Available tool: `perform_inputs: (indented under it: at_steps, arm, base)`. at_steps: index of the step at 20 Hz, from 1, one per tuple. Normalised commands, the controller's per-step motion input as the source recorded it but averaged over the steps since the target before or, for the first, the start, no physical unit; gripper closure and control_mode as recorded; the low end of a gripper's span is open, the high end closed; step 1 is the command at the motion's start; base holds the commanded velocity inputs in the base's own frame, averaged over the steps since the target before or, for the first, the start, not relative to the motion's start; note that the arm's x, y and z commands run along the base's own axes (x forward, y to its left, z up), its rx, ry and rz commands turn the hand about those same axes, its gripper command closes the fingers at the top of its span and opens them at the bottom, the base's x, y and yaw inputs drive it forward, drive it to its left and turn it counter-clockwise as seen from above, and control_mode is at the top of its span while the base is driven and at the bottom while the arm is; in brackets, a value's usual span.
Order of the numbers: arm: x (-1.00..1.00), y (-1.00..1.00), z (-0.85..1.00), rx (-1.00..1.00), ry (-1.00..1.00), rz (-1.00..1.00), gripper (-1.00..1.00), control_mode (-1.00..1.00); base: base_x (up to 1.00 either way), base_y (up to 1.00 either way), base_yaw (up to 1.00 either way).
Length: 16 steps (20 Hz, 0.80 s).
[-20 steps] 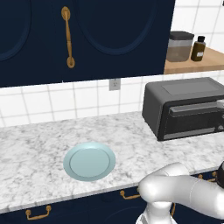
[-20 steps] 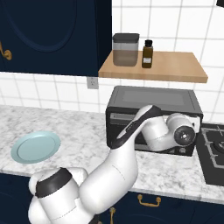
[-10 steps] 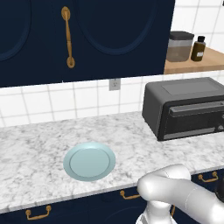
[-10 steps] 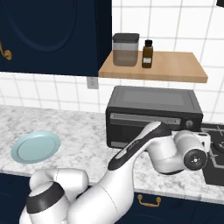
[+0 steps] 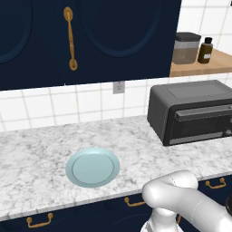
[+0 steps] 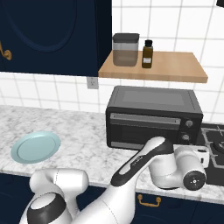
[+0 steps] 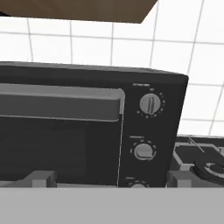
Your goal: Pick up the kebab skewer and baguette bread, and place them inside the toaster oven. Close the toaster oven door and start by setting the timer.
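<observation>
The toaster oven [image 5: 192, 111] [image 6: 153, 116] stands on the marble counter, and its door [image 7: 61, 131] is shut, with the bar handle [image 7: 61, 103] along the top. My gripper [image 6: 194, 151] [image 7: 109, 179] hangs open just in front of the oven's right side, facing its control panel. Two round knobs [image 7: 151, 104] [image 7: 142, 150] sit above and between my fingertips [image 7: 41, 177]. Nothing is between the fingers. The kebab skewer and the baguette bread are out of view. A light blue plate [image 5: 93, 166] [image 6: 35, 147] lies bare on the counter to the left.
A wooden shelf [image 6: 175, 65] above the oven carries a grey-lidded canister [image 6: 125, 49] and a dark bottle [image 6: 148, 54]. A black stove [image 6: 214, 148] [image 7: 205, 162] adjoins the oven on the right. Dark blue cabinets hang above and below the counter.
My hand has drawn back from the oven's front, dropping lower and to the right toward the counter's front edge. The oven door stays shut and the gripper stays open.
</observation>
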Motion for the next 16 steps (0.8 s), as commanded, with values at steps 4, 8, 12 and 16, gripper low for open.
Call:
perform_inputs:
  at_steps: [4,8,12,16]
  arm:
    - [0.04,-0.01,-0.01,0.0,-0.05,0.0,-1.0,-1.0]
    - [0.26,-0.15,0.0,0.04,-0.05,0.0,-1.0,-1.0]
    - [0.19,-0.22,-0.11,0.05,-0.06,0.0,-1.0,-1.0]
    - [0.02,-0.16,-0.18,0.02,-0.02,0.0,-1.0,-1.0]
  base:
    - [0.0,0.0,0.0]
    - [0.0,0.0,0.0]
    - [0.0,0.0,0.0]
    - [0.0,0.0,0.0]
